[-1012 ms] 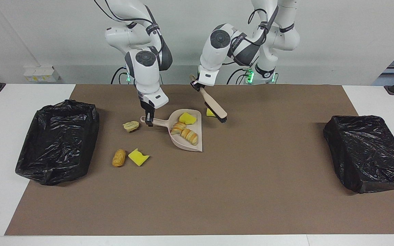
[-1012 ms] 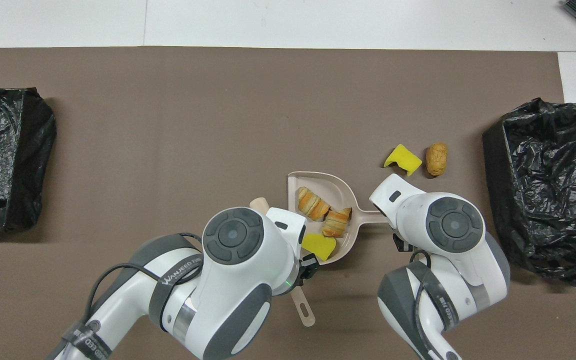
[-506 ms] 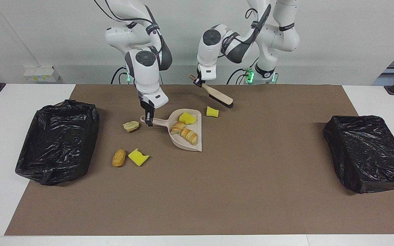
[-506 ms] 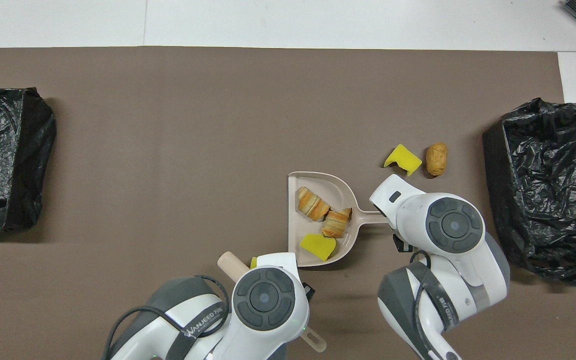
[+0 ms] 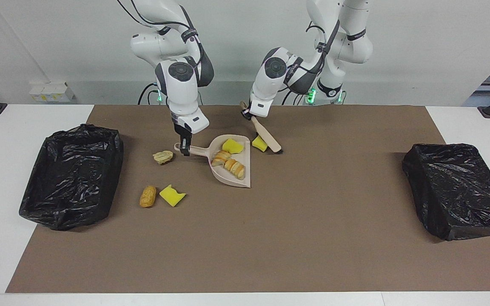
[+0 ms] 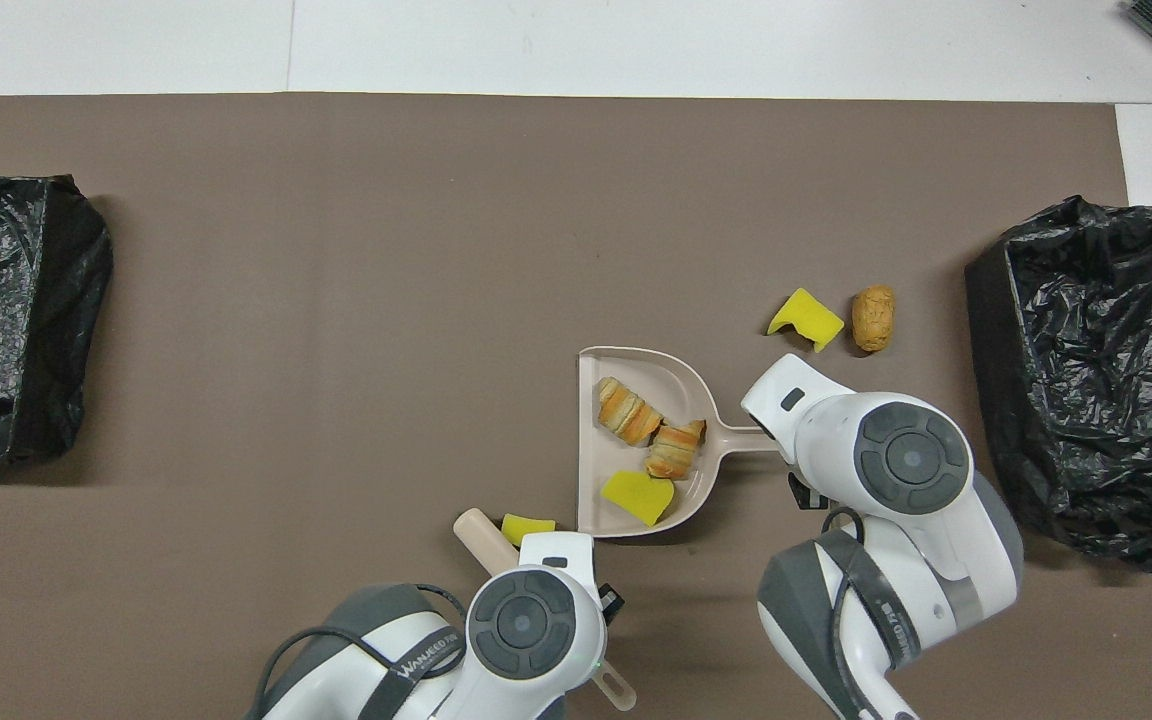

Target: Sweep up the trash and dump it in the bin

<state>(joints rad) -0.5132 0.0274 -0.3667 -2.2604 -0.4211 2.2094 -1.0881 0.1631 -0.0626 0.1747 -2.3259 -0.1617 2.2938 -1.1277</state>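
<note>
Right gripper (image 5: 185, 149) in upper centre of facing view, clamped on handle of beige dustpan (image 5: 245, 176), pan flat on brown mat (image 5: 270, 238). Inside pan: one yellow sponge chunk (image 5: 232, 146) and two tan bread lumps (image 5: 231, 163), lying against each other. Left gripper (image 5: 248, 114) just right of centre near top of facing view, closed on handle of brush (image 5: 266, 138); brush head down at mat, touching a second yellow chunk (image 5: 259, 143) just outside pan's open edge. Loose on mat at left-centre of facing view: pale lump (image 5: 163, 157) beside pan handle, tan lump (image 5: 147, 196) and third yellow chunk (image 5: 172, 195) side by side lower down. Black-lined bin (image 5: 72, 174) at left edge of facing view, second black-lined bin (image 5: 457, 189) at right edge. In overhead view, pan (image 6: 686, 375) at lower centre, second chunk (image 6: 527, 527) at its lower left corner.
</note>
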